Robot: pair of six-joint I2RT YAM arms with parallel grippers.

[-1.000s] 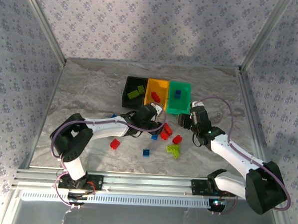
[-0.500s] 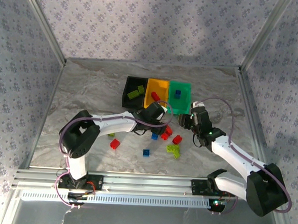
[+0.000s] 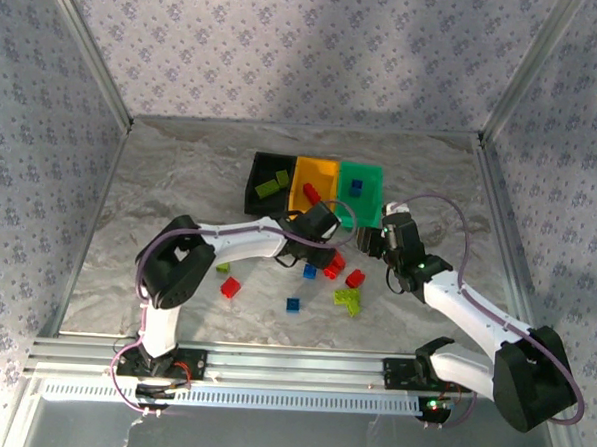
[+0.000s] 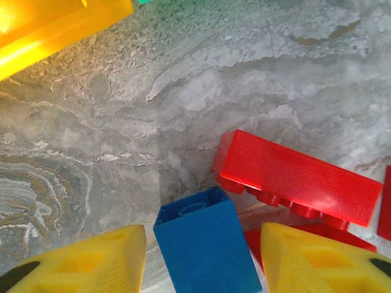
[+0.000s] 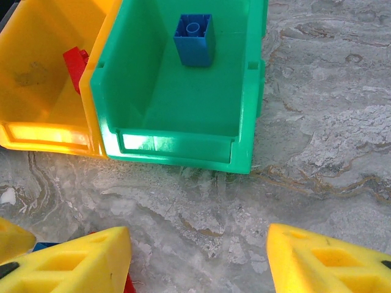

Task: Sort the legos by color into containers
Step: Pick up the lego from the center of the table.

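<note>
Blue brick (image 4: 204, 250) sits inside left gripper (image 4: 203, 235) — gripped or not, can't tell — red brick (image 4: 299, 177) just beside could get dragged along.

Grey marbled table (image 3: 180, 197), three bins (image 3: 328, 175), scattered legos (image 3: 230, 287)

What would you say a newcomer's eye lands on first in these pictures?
A black bin, a yellow bin and a green bin stand in a bright row at the far centre. Nearer, a blue brick sits between the left gripper's jaws, beside a red brick.
</note>
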